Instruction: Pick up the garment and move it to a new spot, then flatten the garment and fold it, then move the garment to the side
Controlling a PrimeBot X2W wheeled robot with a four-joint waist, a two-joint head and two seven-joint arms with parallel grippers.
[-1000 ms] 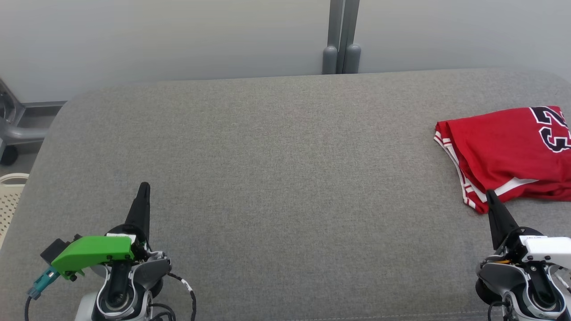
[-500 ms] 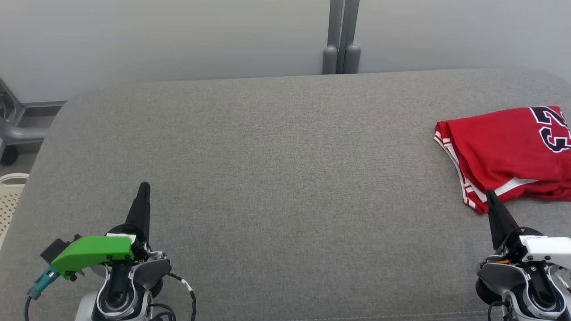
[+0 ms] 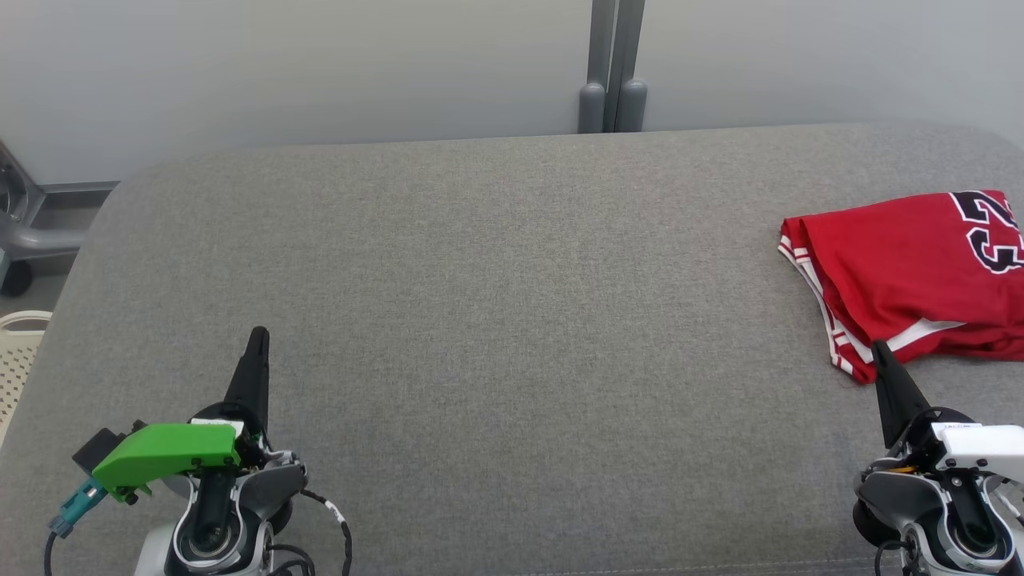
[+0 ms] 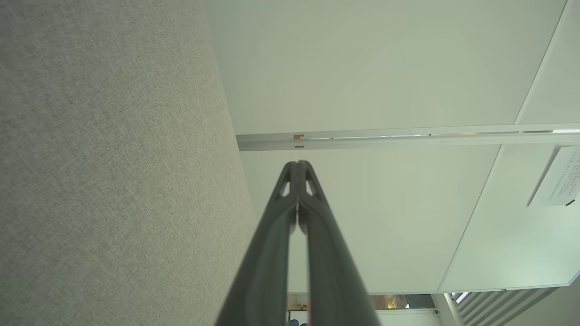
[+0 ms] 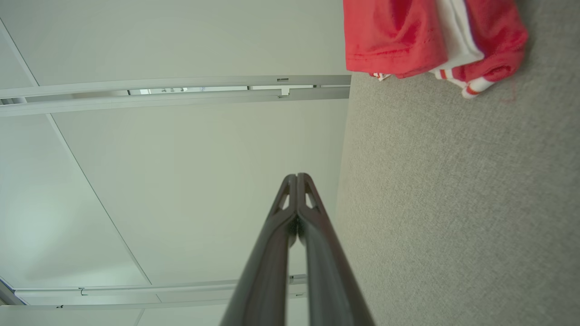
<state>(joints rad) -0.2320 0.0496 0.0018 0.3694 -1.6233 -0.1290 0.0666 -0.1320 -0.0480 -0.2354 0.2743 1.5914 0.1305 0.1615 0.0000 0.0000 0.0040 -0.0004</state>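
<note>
While the left gripper (image 3: 258, 336) hovers over the near left corner of the grey padded surface (image 3: 512, 304), its two dark fingers are pressed together with nothing between them. Toward the right edge lies the folded red jersey (image 3: 904, 264) with white trim and dark numerals. The right gripper (image 3: 878, 350), fingers likewise together and empty, points toward the jersey's near corner from close by.

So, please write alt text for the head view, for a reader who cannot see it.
A folded red jersey lies at the right edge of a grey cushion. The left gripper and right gripper sit low, jaws shut.
</note>
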